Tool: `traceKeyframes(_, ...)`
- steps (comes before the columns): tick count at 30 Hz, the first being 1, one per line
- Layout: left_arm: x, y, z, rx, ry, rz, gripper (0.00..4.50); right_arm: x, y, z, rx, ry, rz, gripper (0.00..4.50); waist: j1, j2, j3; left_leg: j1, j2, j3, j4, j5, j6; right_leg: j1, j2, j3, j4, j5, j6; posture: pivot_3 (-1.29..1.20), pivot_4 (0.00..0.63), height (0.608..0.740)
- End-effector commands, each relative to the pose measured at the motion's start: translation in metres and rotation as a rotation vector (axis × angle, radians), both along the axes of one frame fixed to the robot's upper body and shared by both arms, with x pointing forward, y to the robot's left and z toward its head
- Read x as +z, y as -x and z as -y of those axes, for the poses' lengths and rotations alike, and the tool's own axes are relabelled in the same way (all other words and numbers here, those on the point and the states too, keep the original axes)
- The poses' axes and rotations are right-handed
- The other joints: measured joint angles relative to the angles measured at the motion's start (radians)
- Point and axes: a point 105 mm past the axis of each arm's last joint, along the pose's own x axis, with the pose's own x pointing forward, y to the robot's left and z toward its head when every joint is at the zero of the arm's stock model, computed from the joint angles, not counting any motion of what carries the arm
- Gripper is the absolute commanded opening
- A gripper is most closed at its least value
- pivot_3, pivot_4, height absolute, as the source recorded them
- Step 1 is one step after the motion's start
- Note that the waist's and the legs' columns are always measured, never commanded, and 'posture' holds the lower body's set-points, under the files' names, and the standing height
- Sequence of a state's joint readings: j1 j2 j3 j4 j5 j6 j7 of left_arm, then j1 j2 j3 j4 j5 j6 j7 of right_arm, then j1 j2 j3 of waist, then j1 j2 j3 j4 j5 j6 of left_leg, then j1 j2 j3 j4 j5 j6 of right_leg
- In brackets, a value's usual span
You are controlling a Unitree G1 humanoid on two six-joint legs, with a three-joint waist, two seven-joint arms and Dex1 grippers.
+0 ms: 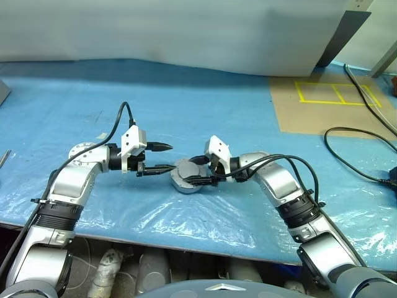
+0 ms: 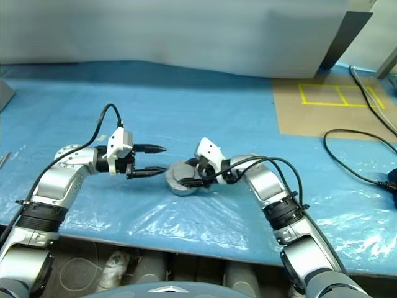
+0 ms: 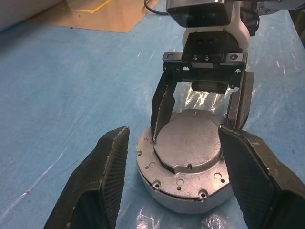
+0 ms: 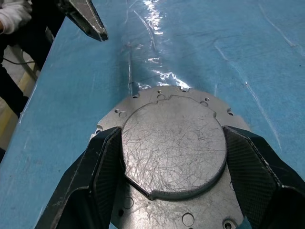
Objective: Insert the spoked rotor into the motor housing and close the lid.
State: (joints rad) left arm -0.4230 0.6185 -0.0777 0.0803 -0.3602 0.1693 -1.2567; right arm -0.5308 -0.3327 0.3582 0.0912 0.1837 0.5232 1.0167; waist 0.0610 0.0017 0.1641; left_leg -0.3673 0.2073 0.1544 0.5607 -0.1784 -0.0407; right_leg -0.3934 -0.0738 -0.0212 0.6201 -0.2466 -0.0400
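The motor housing (image 1: 182, 184), a round grey metal puck, is held up above the blue sheet between my two arms. A flat grey lid (image 3: 188, 140) with a raised round centre covers its top. My right gripper (image 1: 196, 171) reaches in from the right and is shut on that raised centre (image 4: 174, 152), one finger against each side. My left gripper (image 1: 165, 158) hovers just left of the housing, open, with its fingertips (image 3: 112, 157) apart on either side of the puck and touching nothing. The spoked rotor is hidden.
The table is covered by wrinkled blue plastic sheet (image 1: 186, 93), and its front edge runs close under my forearms. A brown board with yellow tape (image 1: 329, 102) lies at the far right. A black cable (image 1: 356, 171) loops across the right side.
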Motion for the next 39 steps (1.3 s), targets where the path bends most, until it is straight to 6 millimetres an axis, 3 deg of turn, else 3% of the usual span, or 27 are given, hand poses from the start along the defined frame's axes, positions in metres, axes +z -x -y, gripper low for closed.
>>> traceKeyframes(1,0.005,0.001,-0.001,-0.004,0.0,0.03,3.15,-0.012,0.006,0.0,-0.021,-0.022,-0.144,2.97,-0.003,0.0,0.0,0.0,0.0,0.0,0.0,0.0,0.0,0.0,0.0,0.0,0.0,0.0,0.0,0.0,0.15,0.74)
traceKeyframes(5,0.005,0.001,-0.002,-0.002,0.002,0.03,3.15,-0.007,0.007,-0.002,-0.013,-0.03,-0.143,2.97,-0.003,0.0,0.0,-0.003,0.0,0.0,0.0,0.0,0.0,-0.002,0.0,0.0,-0.001,0.0,0.0,0.0,0.15,0.74)
traceKeyframes(16,0.003,0.001,-0.001,0.001,0.007,0.033,3.15,-0.055,0.015,0.0,-0.041,0.144,-0.154,2.97,-0.021,0.0,0.0,0.0,0.0,0.0,-0.002,0.0,0.0,-0.001,0.0,0.001,-0.001,0.0,0.0,0.0,0.15,0.74)
traceKeyframes(22,0.002,0.002,-0.001,0.002,0.003,0.031,3.15,-0.072,0.011,0.002,-0.086,0.229,-0.12,2.97,-0.021,-0.002,-0.001,0.011,0.0,0.001,-0.007,0.0,0.0,0.005,0.0,0.004,-0.001,0.0,0.001,0.0,0.15,0.74)
traceKeyframes(25,-0.004,-0.003,-0.001,0.021,-0.02,0.026,3.15,-0.082,0.016,0.003,-0.067,0.292,-0.079,2.97,-0.021,-0.004,-0.004,0.018,-0.001,0.002,-0.018,-0.001,0.0,0.008,0.0,0.009,-0.001,-0.005,0.008,0.0,0.15,0.74)
traceKeyframes(33,-0.031,-0.023,-0.01,0.091,-0.173,0.081,3.15,-0.084,0.018,0.012,-0.07,0.305,-0.077,2.97,-0.02,-0.004,-0.01,0.025,-0.002,-0.003,-0.025,-0.003,0.004,0.007,0.0,0.012,-0.004,-0.005,0.008,0.0,0.15,0.74)
traceKeyframes(39,-0.044,-0.023,-0.01,0.074,-0.217,0.091,3.15,-0.082,0.016,0.015,-0.1,0.288,-0.09,2.97,-0.02,-0.004,-0.022,0.025,-0.002,-0.002,-0.025,-0.003,0.004,0.009,0.0,0.013,-0.008,-0.005,0.008,0.0,0.15,0.74)
